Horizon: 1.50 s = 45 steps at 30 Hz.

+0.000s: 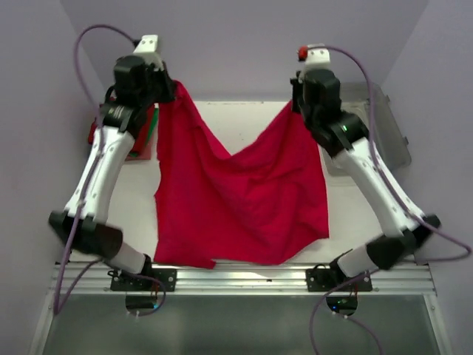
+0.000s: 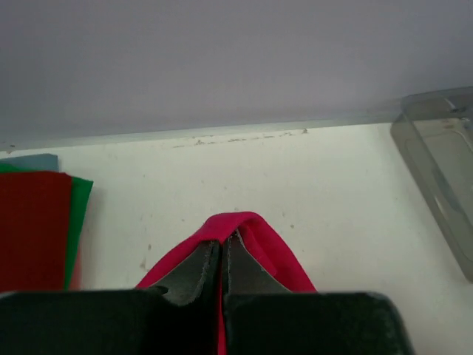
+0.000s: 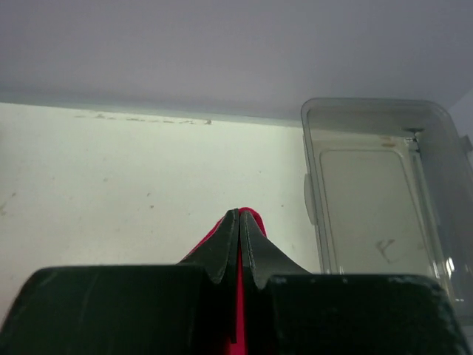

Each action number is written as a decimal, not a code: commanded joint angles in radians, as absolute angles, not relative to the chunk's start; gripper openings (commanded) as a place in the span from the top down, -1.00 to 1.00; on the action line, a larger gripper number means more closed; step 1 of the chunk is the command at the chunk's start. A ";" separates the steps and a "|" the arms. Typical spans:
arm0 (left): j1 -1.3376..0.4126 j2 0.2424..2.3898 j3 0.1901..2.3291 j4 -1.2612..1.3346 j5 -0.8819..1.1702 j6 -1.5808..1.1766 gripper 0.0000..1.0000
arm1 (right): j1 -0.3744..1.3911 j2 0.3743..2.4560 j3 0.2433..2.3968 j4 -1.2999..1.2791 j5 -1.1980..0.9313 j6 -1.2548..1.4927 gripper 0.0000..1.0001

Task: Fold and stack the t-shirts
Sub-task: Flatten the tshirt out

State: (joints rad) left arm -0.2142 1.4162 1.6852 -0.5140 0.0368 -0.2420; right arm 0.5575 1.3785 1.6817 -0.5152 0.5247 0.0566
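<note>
The left end effector (image 2: pixel 223 240) is clamped shut on one top corner of the bright crimson-pink cloth t-shirt (image 1: pixel 244 200). The right end effector (image 3: pixel 239 216) is pinched shut on the other corner. The shirt hangs between them over the middle of the white surface (image 1: pixel 244 122). Its top edge sags in a deep V and its lower hem drapes toward 6 o'clock at the near edge. The folded dark red and green t-shirts (image 2: pixel 33 222) lie at 10 o'clock, partly under the left arm. The clear grey plastic bin (image 3: pixel 377 192) sits at 2 o'clock.

The step in hand looks like spreading the shirt flat for folding. To do it well, the arms should draw apart toward 9 and 3 o'clock until the V is taken up, with both corners level. They should then lower evenly, laying the hem first so no crease is trapped.
</note>
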 commanded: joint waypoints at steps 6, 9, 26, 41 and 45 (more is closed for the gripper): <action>-0.163 2.122 2.429 -0.366 0.086 -0.247 1.00 | 0.325 2.278 2.755 -0.642 0.403 0.069 1.00; -0.158 2.125 2.421 -0.354 0.116 -0.222 1.00 | 0.316 2.114 2.299 -0.289 0.411 0.097 1.00; -0.351 1.089 0.888 -0.100 -0.204 -0.331 1.00 | 0.646 1.111 1.059 -0.199 0.610 -0.034 1.00; -0.353 0.950 0.945 -0.871 -0.005 -0.617 1.00 | 0.646 1.114 1.141 -1.102 0.522 0.442 1.00; -0.353 0.890 0.950 -1.006 0.139 -0.661 1.00 | 0.646 1.183 1.232 -1.349 0.466 0.532 1.00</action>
